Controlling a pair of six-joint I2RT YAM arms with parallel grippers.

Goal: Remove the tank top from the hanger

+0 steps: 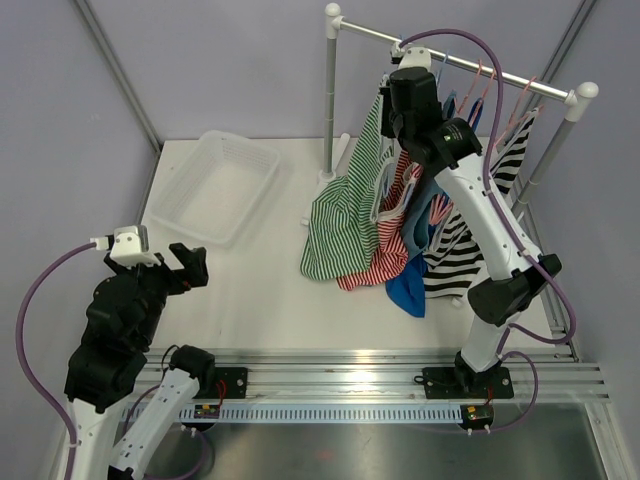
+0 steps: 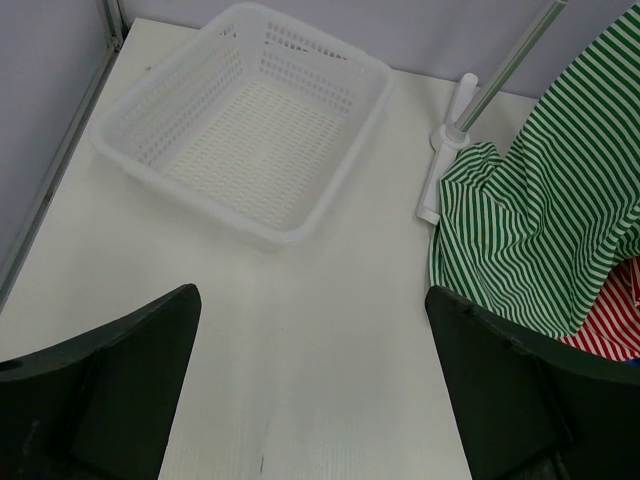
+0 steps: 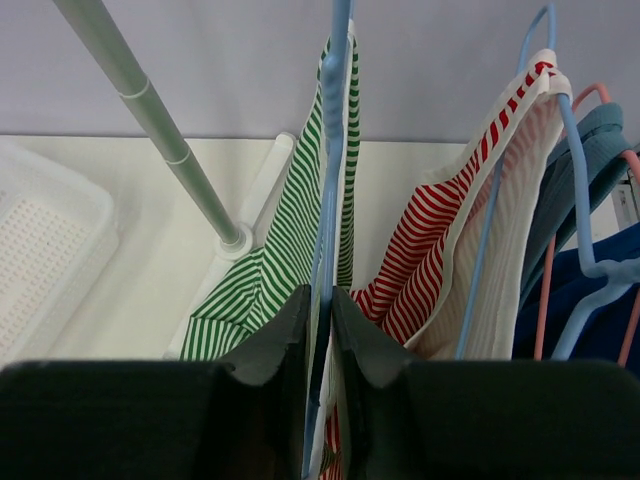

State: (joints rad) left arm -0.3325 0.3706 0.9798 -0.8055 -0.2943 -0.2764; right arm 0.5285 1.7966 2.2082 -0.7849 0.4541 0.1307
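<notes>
Subject item: the green-and-white striped tank top [image 3: 262, 280] hangs on a light-blue plastic hanger [image 3: 335, 100] at the left end of the grey metal clothes rail [image 1: 450, 60], first in the row of garments, its hem pooled on the white table [image 1: 260, 290] below the rail; the right end effector [image 3: 320, 300] is up at the rail, jaws drawn narrow about the hanger's blue arm with fabric edge beside it; the left end effector [image 2: 310, 295] stands wide and holds nothing, well apart from the rail, near a white perforated plastic basket [image 1: 215, 185]; assessment: the garment looks light, limp and easily bunched, so it should slide rather than lift cleanly; best hold is judged to be the shoulder strap, worked off the hanger tip; risk of dragging the hanger along the rail.
</notes>
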